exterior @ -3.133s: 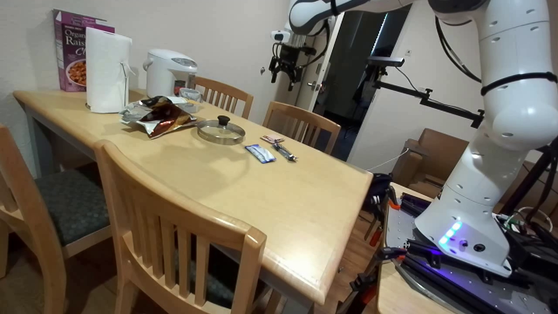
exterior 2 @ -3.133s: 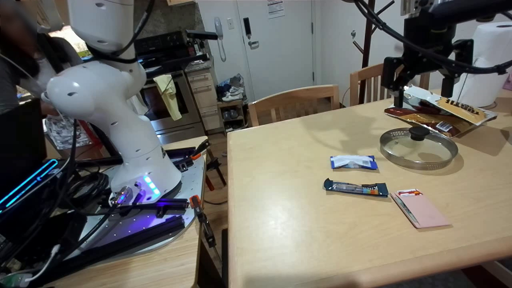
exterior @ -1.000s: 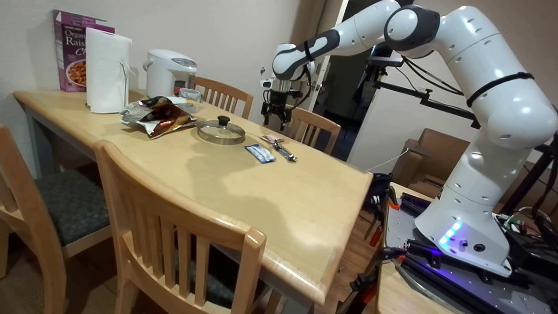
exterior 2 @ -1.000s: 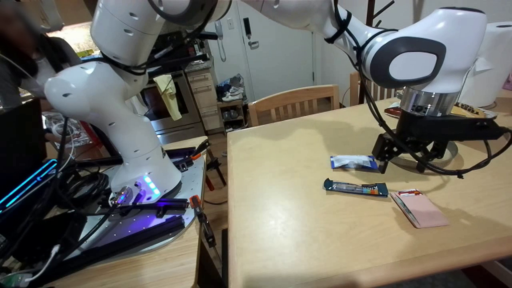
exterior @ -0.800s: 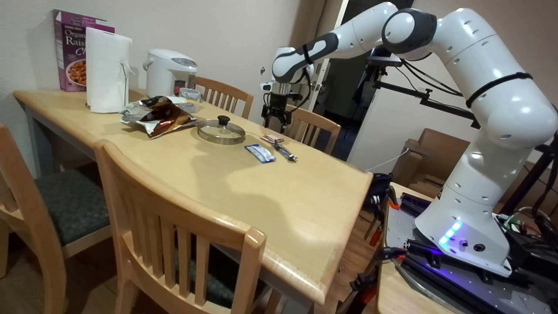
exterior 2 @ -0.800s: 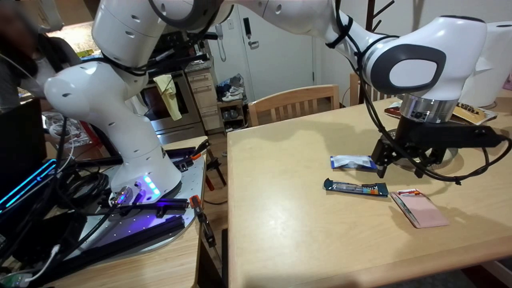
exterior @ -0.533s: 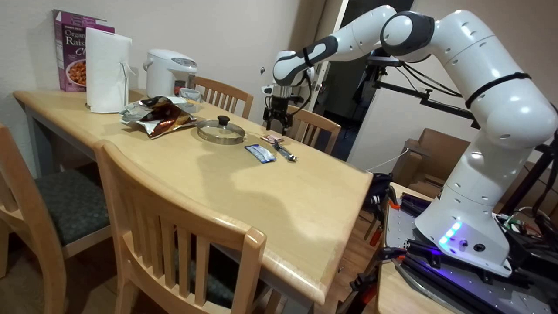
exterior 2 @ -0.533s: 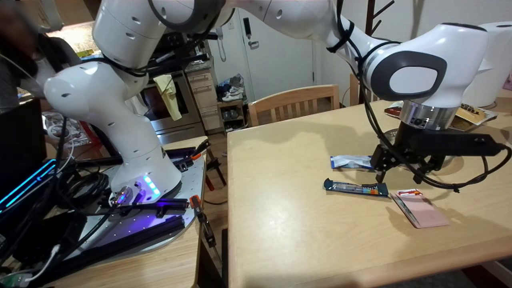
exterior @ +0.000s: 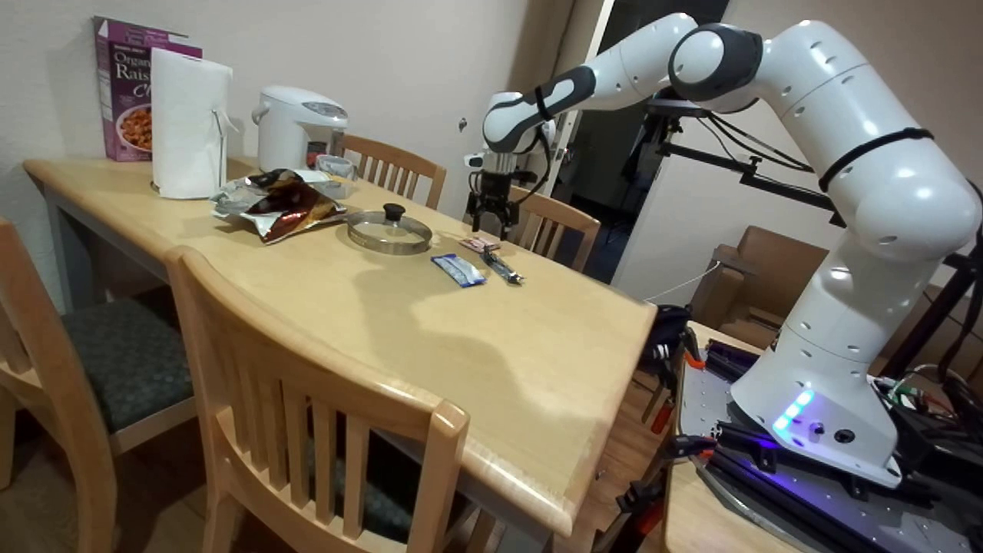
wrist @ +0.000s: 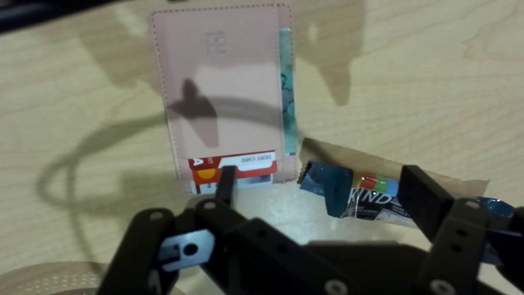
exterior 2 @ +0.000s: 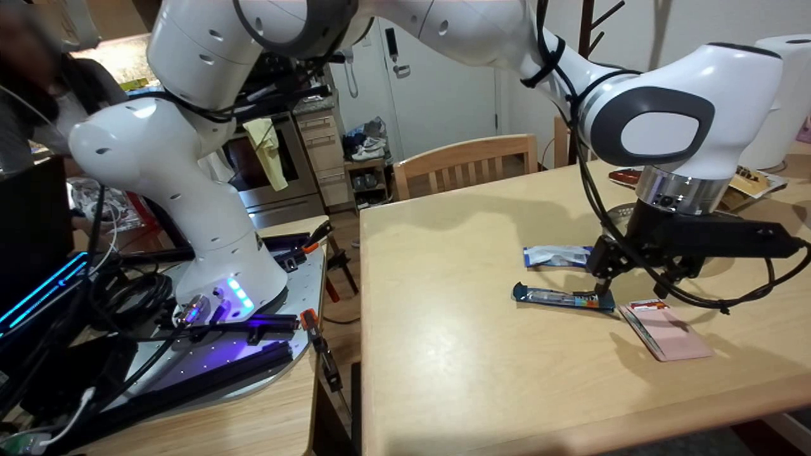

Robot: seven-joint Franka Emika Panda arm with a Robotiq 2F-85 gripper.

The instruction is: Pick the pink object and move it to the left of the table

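Note:
The pink object, a flat pink card wallet with cards showing at one end, lies on the light-wood table. It also shows in an exterior view, small, and in the wrist view. My gripper is open and empty, pointing down a little above the table. In the wrist view, one finger of the gripper overlaps the wallet's card end and the other overlaps the dark snack bar. Most of the wallet lies beyond the fingertips.
A blue-white packet lies near the snack bar. A glass lid with a black knob, a foil bag, a paper towel roll, a white water dispenser and a magenta box stand farther along. Wooden chairs ring the table.
The arm has reached out and lowered my gripper from high above the table to just above the snack bar and the wallet's card end. The things on the table have not moved.

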